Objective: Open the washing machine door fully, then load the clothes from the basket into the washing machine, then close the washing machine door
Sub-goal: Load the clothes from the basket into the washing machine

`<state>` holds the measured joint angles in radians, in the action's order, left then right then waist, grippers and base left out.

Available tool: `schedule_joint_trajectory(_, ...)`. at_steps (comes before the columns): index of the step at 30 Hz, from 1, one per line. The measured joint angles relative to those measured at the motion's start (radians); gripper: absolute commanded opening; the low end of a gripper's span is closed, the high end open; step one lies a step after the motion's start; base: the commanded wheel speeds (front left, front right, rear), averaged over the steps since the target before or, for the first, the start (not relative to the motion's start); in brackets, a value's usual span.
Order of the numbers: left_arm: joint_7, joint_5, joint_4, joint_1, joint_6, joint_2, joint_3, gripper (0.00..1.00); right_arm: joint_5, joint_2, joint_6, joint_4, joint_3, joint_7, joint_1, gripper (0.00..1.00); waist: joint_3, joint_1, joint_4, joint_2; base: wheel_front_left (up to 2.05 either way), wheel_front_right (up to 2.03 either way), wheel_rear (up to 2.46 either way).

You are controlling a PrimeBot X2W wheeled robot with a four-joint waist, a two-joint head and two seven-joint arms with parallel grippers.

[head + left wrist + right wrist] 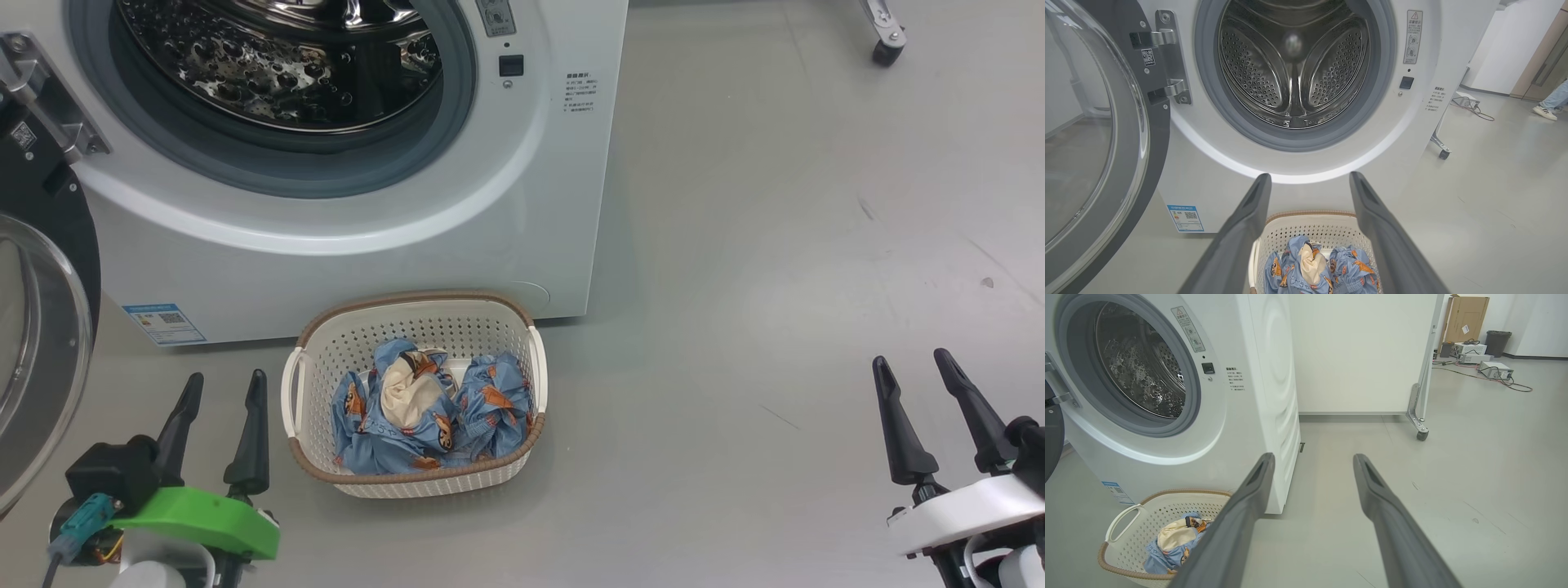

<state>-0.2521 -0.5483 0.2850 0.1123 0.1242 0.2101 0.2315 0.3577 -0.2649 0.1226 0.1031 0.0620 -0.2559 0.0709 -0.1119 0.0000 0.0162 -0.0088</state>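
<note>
The washing machine door [41, 327] stands swung wide at my left, so the opening step looks done. Loading has not begun: the steel drum [286, 57] shows no garments, and the clothes [424, 408] lie bunched in the basket [408, 298] on the floor just before the washing machine [343, 220]. My left end effector [227, 376] hovers beside the basket, fingers apart and empty. My right end effector [910, 357], also apart, hangs well clear.

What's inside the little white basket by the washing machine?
The basket holds crumpled light-blue clothes printed with orange figures; one shows a cream lining. Whatever lies beneath the pile is covered and cannot be seen.
</note>
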Motion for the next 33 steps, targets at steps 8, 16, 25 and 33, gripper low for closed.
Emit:
schedule_joint_trajectory(8,0.0,-0.012,0.001,0.0,0.0,0.004,0.002,1.0,-0.001,0.003,0.0,0.0,0.004,0.0,0.0,1.0,0.005,0.0,-0.001,0.0,0.49,-0.56,0.07)
schedule_joint_trajectory(16,0.0,-0.02,0.001,0.0,0.0,0.009,0.003,1.0,-0.001,0.004,0.0,0.0,0.006,0.0,0.001,1.0,0.005,0.0,0.0,0.0,0.69,-1.01,0.32)
schedule_joint_trajectory(25,0.0,-0.028,-0.001,0.0,0.0,0.013,0.006,1.0,-0.001,0.004,0.0,0.0,0.006,0.0,0.001,1.0,0.004,0.0,-0.001,0.0,0.9,-1.06,0.15)
schedule_joint_trajectory(33,0.0,-0.03,0.0,0.0,0.0,0.013,0.001,1.0,-0.001,0.004,0.0,0.0,0.008,0.0,0.001,1.0,0.004,0.0,-0.003,0.0,0.63,-0.63,0.0)
